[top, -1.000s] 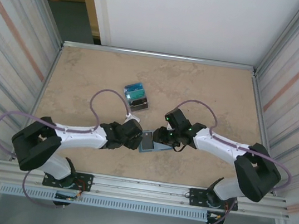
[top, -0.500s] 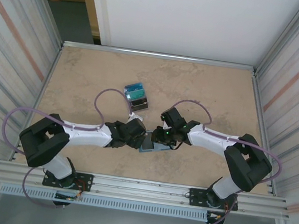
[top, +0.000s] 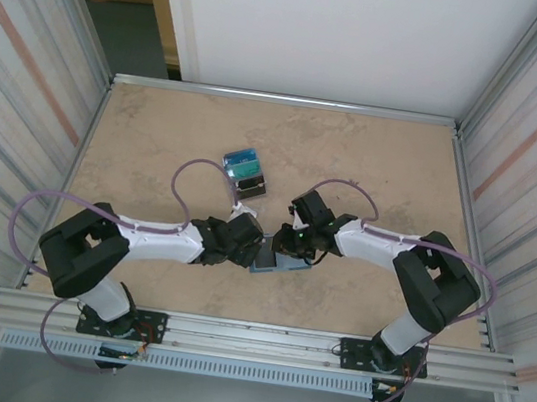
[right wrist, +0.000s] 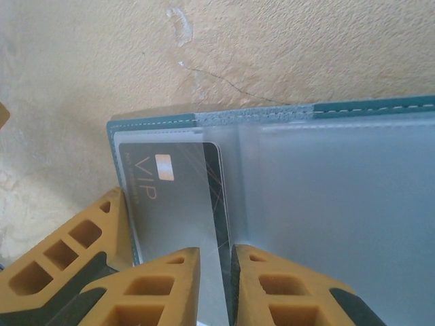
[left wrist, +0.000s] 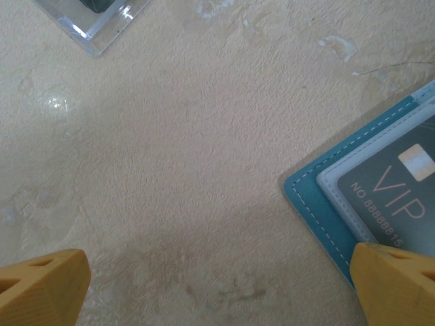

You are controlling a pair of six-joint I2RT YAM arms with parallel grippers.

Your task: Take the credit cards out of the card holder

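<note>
"Risk, working from the left: what is the left pincer (left wrist: 217, 292) doing?"

"It stands spread to its full width over bare surface (left wrist: 170, 136) and holds nothing. One of its fingertips (left wrist: 397, 278) overlaps the near corner of the card holder (left wrist: 309, 197). Whether it presses down cannot be told. If it does not, the holder could drag along with any pull."

"And the holder itself?"

"It lies open and flat between the two arms, with the clear case (left wrist: 88, 27) apart from it, farther up the surface. A dark credit card (right wrist: 170, 197) marked VIP is tucked in the pocket at the holder's end."

"Then the right pincer (right wrist: 214, 285)?"

"It is nearly closed, its jaws over the card's edge but not yet pinching it. The clear pocket film lies right there too, so it cannot be told whether the jaws will catch the card alone or card and film together. If film is caught, a pull would likely lift the whole holder rather than slide the card out. So thin a bite on the edge could also slip off, or flex the card."
</note>
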